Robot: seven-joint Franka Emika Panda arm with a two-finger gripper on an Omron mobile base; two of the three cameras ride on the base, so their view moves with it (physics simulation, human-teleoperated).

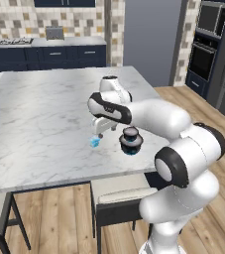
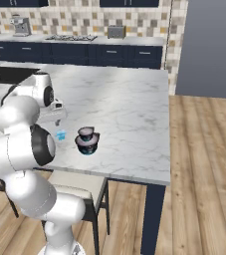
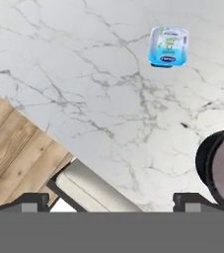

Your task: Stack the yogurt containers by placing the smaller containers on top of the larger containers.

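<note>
The small dark navy cup (image 1: 130,132) with a pale top sits on the wide dark cup (image 1: 131,145) with a teal base, near the marble counter's front edge. In the right base view the small cup (image 2: 86,132) rests on the wide cup (image 2: 87,145) too. The tiny light-blue container (image 1: 94,142) lies flat on the counter to the left of the stack. My gripper (image 1: 101,132) hangs open just above and behind the light-blue container, holding nothing. In the hand view the light-blue container (image 3: 168,46) is ahead and to the right, the stack (image 3: 222,168) is at the right edge, and the gripper (image 3: 111,201) stands wide.
The marble counter (image 1: 44,119) stretches far back and left. A stool (image 1: 116,196) stands under its front edge, over wooden floor. A sink (image 2: 5,74) is set in the counter's far left in the right base view.
</note>
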